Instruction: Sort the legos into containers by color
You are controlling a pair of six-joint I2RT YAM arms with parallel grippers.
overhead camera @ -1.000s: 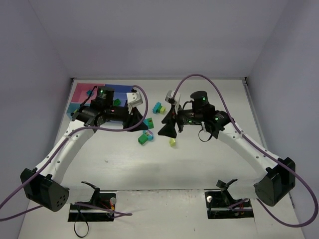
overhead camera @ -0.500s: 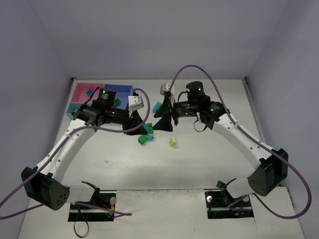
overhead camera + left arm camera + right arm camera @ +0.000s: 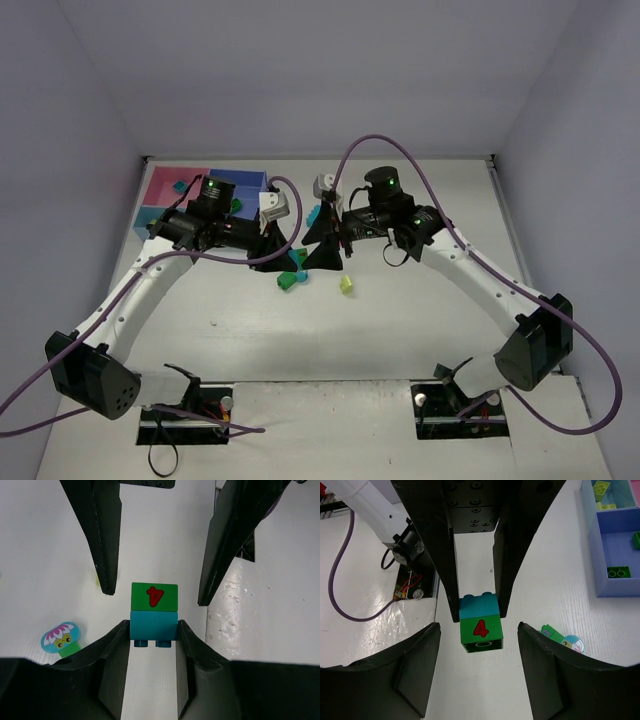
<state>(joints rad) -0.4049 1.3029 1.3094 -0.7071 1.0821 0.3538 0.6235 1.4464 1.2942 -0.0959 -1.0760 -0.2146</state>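
Lego pair [image 3: 154,614] — glossy teal-and-green rectangular bricks, pinched in left claw [image 3: 152,630], right claw [image 3: 477,630] open

A flat, matte white table [image 3: 400,330] is boxed in by plain pale lavender-grey walls [image 3: 300,80] at the left, far and right sides, under soft, even light.
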